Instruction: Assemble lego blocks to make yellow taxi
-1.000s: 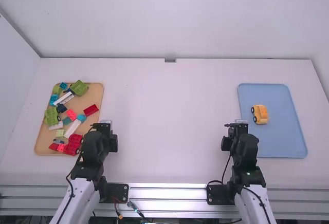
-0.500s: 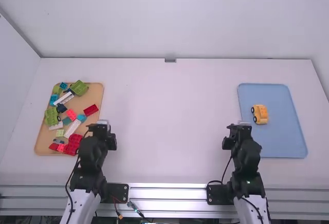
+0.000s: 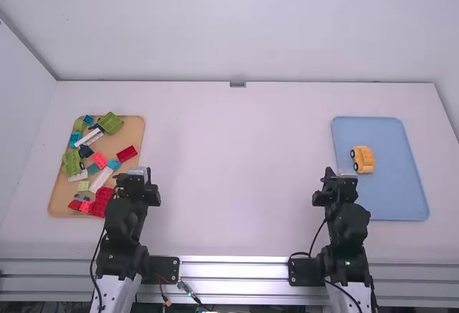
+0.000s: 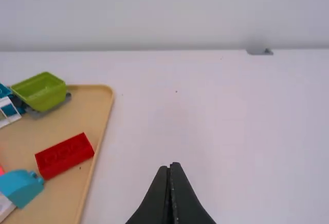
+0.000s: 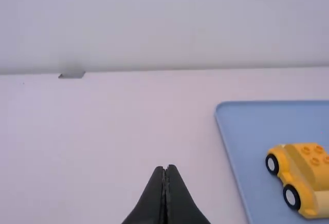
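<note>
A yellow car (image 3: 363, 159) with black wheels and studs on top lies on the blue tray (image 3: 387, 198); the right wrist view has the yellow car (image 5: 303, 180) too. My right gripper (image 3: 338, 176) is just left of that tray, short of the car; seen from its wrist, the right gripper (image 5: 164, 168) is shut with nothing between its fingers. My left gripper (image 3: 141, 173) stands by the right edge of the tan tray of blocks, and in its wrist view the left gripper (image 4: 172, 166) is shut and holds nothing.
On the tan tray (image 3: 136, 123) at the left lie several loose blocks: a red brick (image 3: 127, 153), a green piece (image 3: 110, 123), a white brick (image 3: 101, 179) and blue pieces. White table (image 3: 237, 176) stretches between the two trays. A wall stands behind.
Both arms have raised their grippers a little, with hardly any shift to the side. The blocks and the yellow car have stayed put.
</note>
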`<action>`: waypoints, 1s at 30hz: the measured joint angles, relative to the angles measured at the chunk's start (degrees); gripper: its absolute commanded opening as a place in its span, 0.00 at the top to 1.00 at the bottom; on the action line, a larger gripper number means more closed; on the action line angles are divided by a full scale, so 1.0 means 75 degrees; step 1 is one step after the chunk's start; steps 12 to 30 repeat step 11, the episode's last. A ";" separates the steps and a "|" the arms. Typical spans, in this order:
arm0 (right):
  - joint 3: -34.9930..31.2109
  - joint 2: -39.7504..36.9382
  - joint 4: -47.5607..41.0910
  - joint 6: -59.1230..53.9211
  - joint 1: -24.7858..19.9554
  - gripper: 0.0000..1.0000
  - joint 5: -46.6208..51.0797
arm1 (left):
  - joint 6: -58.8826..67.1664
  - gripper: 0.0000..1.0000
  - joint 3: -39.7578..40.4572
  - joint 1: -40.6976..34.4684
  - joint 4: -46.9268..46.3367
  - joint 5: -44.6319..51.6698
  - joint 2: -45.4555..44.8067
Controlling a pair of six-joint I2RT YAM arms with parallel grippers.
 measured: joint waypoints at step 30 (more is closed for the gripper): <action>0.0000 -0.0533 0.0003 0.0012 0.0000 1.00 -0.0009 | 0.0000 1.00 0.0000 0.0000 0.0000 0.0000 -0.0799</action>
